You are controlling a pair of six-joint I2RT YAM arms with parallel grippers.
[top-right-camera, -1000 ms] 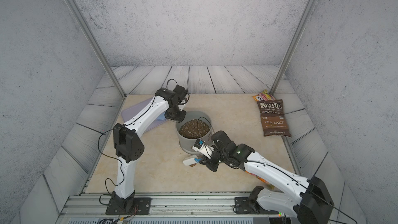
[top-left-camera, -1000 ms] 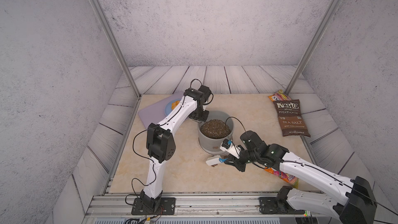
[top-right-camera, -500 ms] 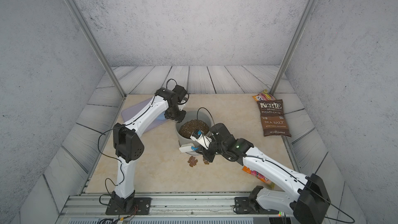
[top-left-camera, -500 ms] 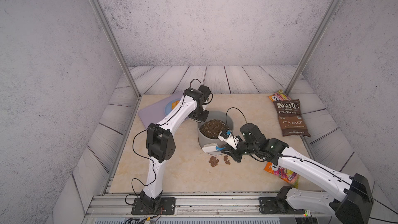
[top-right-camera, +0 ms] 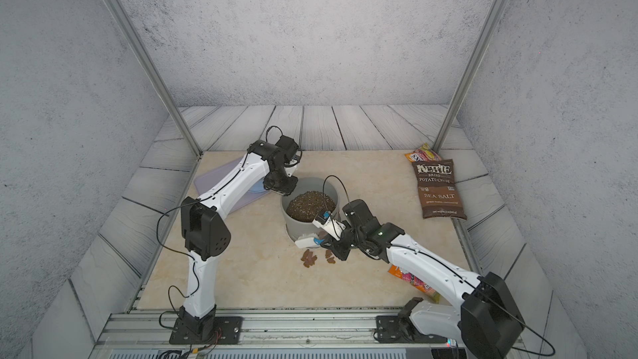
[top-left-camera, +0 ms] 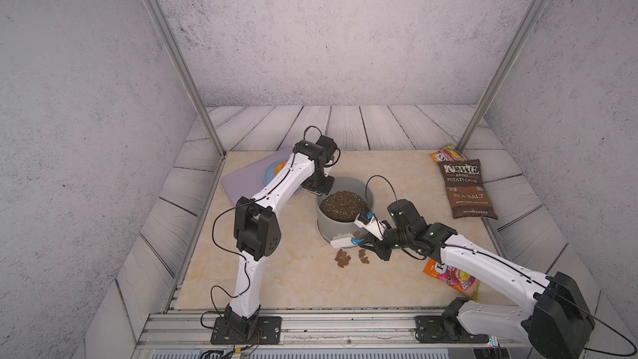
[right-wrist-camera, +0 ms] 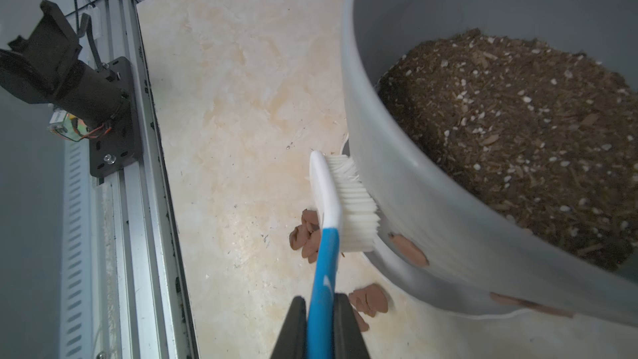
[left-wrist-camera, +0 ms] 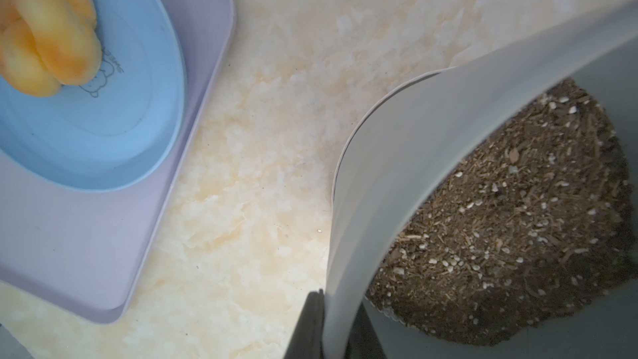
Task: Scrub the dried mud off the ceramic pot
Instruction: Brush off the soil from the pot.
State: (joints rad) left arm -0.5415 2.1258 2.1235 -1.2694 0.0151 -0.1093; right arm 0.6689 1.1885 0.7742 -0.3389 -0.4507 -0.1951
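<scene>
Movement of the ceramic pot point(top-left-camera: 328, 227) over the last second is nil as far as I can see. It stands mid-table with its dark soil point(top-left-camera: 340, 205) undisturbed. My left gripper point(left-wrist-camera: 336, 305) is where it was, on the pot's far rim, fingers clamped on the wall, one inside and one outside. The change is on the near side of the pot. My right gripper point(right-wrist-camera: 320, 305), fingers closed tight on the blue handle of the brush point(right-wrist-camera: 326, 198), has come in from a little further out in front of the pot. The white bristles point(right-wrist-camera: 355, 202) now press flat against the pot's lower wall. Smallest but most telling is the dried mud point(right-wrist-camera: 409, 250). A scatter of loose brown clumps point(top-left-camera: 348, 257) lies on the table point(top-left-camera: 276, 271) just in front of the pot, below the brush, where a second ago the brush hid most of them. I take that to mean the strokes are working and the scrubbing is partly done. It is not finished: the right wrist view shows one blotch stuck on the wall just past the bristles, and a second blotch point(right-wrist-camera: 528, 305) further round, low on the pot. I judge the next strokes must travel that way round the pot while the left holds it firm.
</scene>
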